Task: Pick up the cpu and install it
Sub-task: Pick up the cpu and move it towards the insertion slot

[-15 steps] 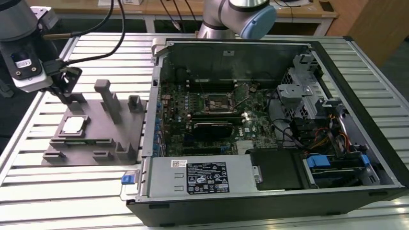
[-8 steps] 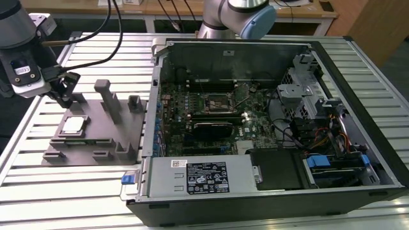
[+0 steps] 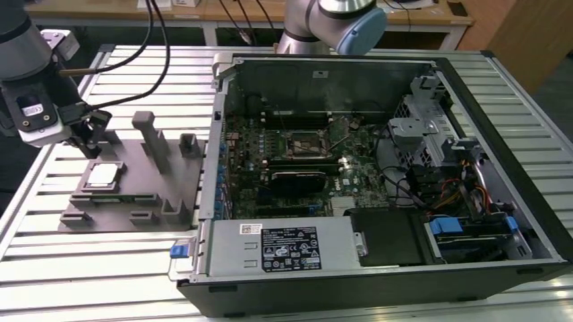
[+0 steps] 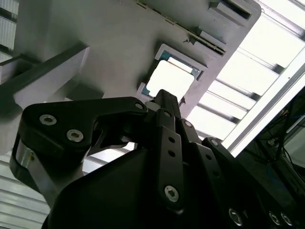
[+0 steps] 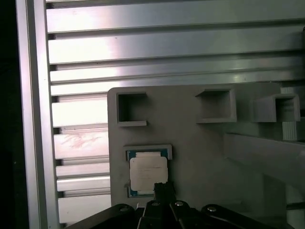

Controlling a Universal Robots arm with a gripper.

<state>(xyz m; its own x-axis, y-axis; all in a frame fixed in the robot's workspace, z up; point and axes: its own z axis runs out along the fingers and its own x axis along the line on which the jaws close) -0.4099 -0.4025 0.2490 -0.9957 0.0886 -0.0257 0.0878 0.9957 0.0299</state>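
The cpu (image 3: 101, 174), a small square chip with a silvery-white top, lies flat in a raised holder on the grey fixture (image 3: 143, 191) at the exterior view's left. My gripper (image 3: 90, 144) hangs just above and behind it, its black fingers drawn together with nothing between them. Both wrist views show the cpu (image 4: 170, 79) (image 5: 148, 173) in its frame right past the fingertips (image 4: 164, 97) (image 5: 162, 189), not touching them. The dark metal-framed socket (image 3: 304, 142) sits on the motherboard inside the open computer case (image 3: 501, 121).
Upright grey posts (image 3: 147, 134) rise from the fixture close beside my gripper. The case's wall (image 3: 217, 134) stands right of the fixture. A power supply with a printed label (image 3: 288, 247) lies at the case's front. The slatted metal table (image 3: 54, 221) surrounds everything.
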